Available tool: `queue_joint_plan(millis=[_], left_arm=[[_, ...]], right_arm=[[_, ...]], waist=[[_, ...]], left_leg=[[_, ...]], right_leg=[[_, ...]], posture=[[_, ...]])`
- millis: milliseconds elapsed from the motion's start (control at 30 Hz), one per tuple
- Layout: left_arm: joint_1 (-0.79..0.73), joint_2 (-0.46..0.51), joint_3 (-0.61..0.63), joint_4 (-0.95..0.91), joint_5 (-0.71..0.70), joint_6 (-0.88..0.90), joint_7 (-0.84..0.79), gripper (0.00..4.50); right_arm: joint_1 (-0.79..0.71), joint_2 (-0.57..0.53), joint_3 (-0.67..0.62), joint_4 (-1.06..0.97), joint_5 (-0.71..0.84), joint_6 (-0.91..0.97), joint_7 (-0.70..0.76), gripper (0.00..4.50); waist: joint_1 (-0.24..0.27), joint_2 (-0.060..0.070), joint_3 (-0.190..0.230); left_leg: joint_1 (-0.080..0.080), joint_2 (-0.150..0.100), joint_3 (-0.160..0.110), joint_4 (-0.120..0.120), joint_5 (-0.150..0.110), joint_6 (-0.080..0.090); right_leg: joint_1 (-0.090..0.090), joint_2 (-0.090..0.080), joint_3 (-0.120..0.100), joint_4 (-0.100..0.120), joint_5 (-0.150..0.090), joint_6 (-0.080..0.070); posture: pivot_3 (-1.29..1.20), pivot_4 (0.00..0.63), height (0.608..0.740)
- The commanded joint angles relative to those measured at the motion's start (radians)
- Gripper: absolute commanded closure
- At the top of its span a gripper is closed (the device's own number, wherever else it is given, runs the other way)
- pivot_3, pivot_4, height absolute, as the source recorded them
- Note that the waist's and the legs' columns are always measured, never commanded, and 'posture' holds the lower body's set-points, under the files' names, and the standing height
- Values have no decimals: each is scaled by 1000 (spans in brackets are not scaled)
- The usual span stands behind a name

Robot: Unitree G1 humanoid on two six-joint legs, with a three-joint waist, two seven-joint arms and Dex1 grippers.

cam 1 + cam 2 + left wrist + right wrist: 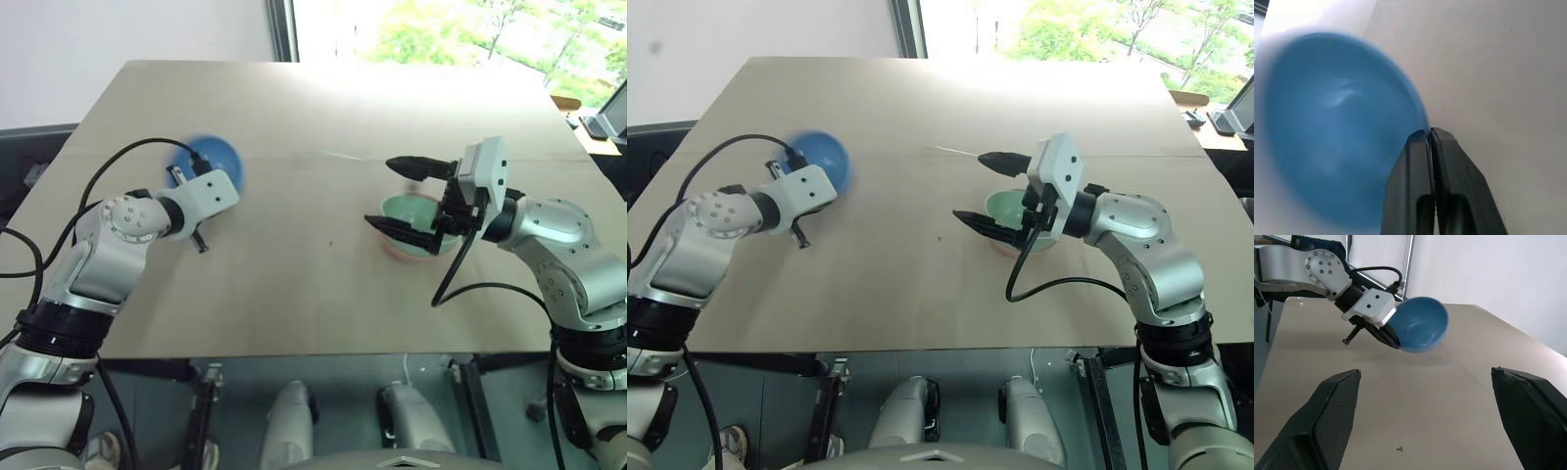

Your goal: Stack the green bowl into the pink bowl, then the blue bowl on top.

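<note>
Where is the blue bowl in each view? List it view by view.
Left eye: blue bowl upper left, beyond the left gripper.
Right eye: upper left.
Left wrist: left side, rim between the fingers.
Right wrist: upper centre.
Shared landmark: the left gripper holding it.

We saw the blue bowl tilted at our left gripper, and the green bowl in the pink bowl just beneath our right gripper.
</note>
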Motion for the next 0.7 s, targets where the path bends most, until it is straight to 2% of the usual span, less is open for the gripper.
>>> queue_joint_plan(millis=[33, 300, 467, 567, 600, 700], left_arm=[[-20, 8, 40, -8, 3, -36, -19, 4373], [-25, 10, 51, -19, 1, -48, -38, 4373], [-50, -38, 97, -78, -115, -79, -100, 4373], [-112, -110, 91, -74, -216, -160, -180, 4373], [-131, -125, 83, -66, -230, -170, -195, 4373], [-216, -194, 54, 9, -277, -237, -285, 4373]], right_arm=[[-2, -13, -13, -20, -3, -28, -12, 0], [0, -19, -8, -22, -4, -32, -23, 0], [26, -44, -38, -16, -7, -36, -27, 0], [141, -119, -166, -14, 10, -49, -7, 0], [173, -141, -199, -14, 15, -47, 2, 0], [308, -211, -355, -18, 73, -36, 34, 0]], waist=[[-1, 0, 0], [-1, 0, 0], [1, 0, 0], [5, 0, 0], [24, 0, 0], [38, 0, 0]], left_leg=[[0, 0, 0, 0, 0, 0], [0, 0, 0, 0, 0, 0], [0, 0, 0, 0, 0, 0], [0, 0, 0, 1, 0, 0], [0, 0, 0, 1, 0, 0], [-1, 0, -4, 4, 0, 0]], right_leg=[[0, 0, 0, 0, 0, 0], [0, 0, 0, 0, 0, 0], [0, 0, 0, 0, 0, 0], [0, 0, 0, 0, 0, 0], [1, 0, 0, 0, 0, 0], [4, -1, -4, -2, 0, 0]], posture=[[0, 150, 740], [0, 150, 740], [0, 150, 740], [0, 150, 740], [0, 150, 740], [0, 150, 740]])
